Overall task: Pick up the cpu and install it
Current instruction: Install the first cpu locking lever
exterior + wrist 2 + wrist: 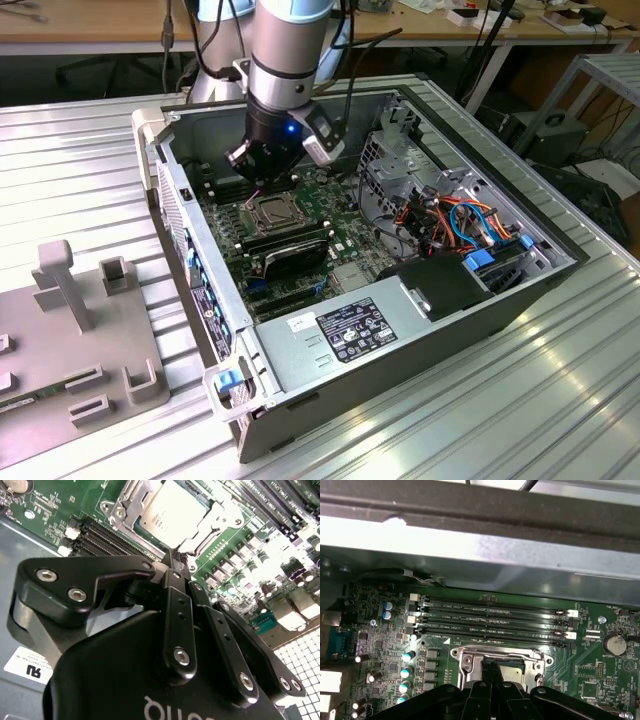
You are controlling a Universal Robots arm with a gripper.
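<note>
The cpu (172,511), a flat square chip with a dull silver top, lies flat in the motherboard socket, with the socket's metal frame (122,507) around it. My gripper (172,557) hangs just above the socket's edge, its two black fingers pressed together with nothing between them. In the first wrist view the gripper (491,666) covers part of the cpu (512,672). In the exterior view the gripper (262,185) reaches down into the open computer case, right over the socket (272,212).
Empty memory slots (490,620) run alongside the socket. Case walls (190,240) surround the board. A bundle of coloured cables (450,220) and the power supply (350,325) fill the exterior view's right. A grey fixture tray (80,340) lies outside the case.
</note>
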